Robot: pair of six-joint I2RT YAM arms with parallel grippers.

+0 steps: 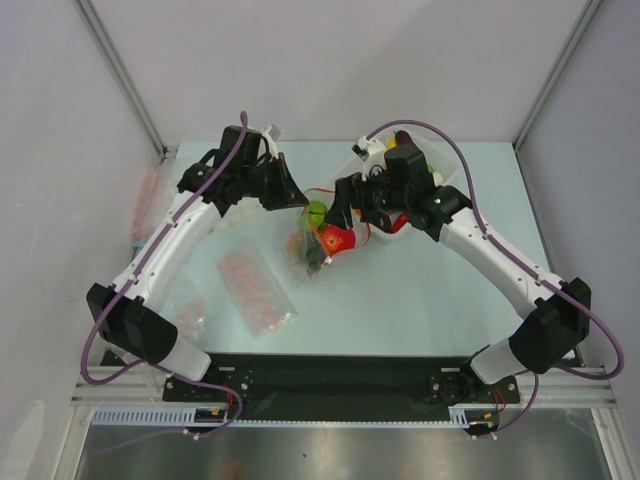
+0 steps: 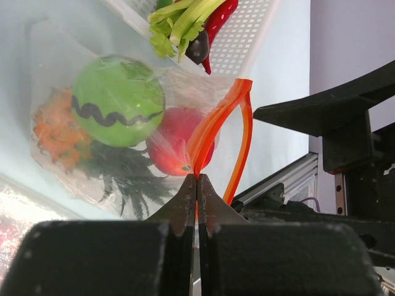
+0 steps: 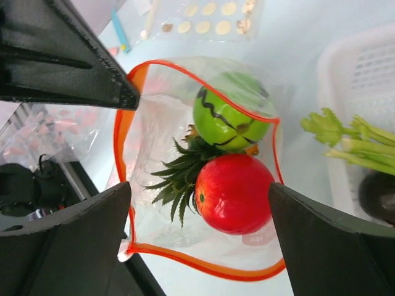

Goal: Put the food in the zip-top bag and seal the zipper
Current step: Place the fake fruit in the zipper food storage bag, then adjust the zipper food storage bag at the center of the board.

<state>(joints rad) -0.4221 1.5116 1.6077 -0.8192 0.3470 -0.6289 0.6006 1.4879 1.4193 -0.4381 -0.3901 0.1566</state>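
Pink-dot packet (image 1: 255, 285) lies left of the zip-top bag (image 1: 305, 250), apart from it, not in play. Left gripper (image 2: 197, 184) sits at the left side of the bag's mouth, jaws pressed fully together on the zipper (image 2: 237, 105), pinching the orange-red strip partway along one lip. Likely reason: it lifts that lip and anchors the floppy bag so the mouth gapes for loading.

The zipper is unsealed; in the right wrist view its two tracks spread in a wide loop. Inside the bag: pineapple (image 2: 58, 132) deepest, green fruit (image 2: 117, 102) beside it, red fruit (image 3: 234, 194) nearest the mouth, against the pineapple's green crown. All three pieces look to be in, so loading reads as done and sealing as not yet done.

Right gripper (image 3: 199, 188) hangs over the bag's mouth above the red fruit, jaws spread wide, nothing between them. That spot suits dropping food in, or reaching for a free end of the zipper.

White basket (image 3: 364, 68) is just right of the bag, holding celery (image 3: 345, 139) and a red chili (image 2: 219, 18), not task items.

My read of the next step: the right gripper takes the zipper's far end and the tracks get pressed shut. Risk: the red fruit near the mouth blocks the close or rolls out.
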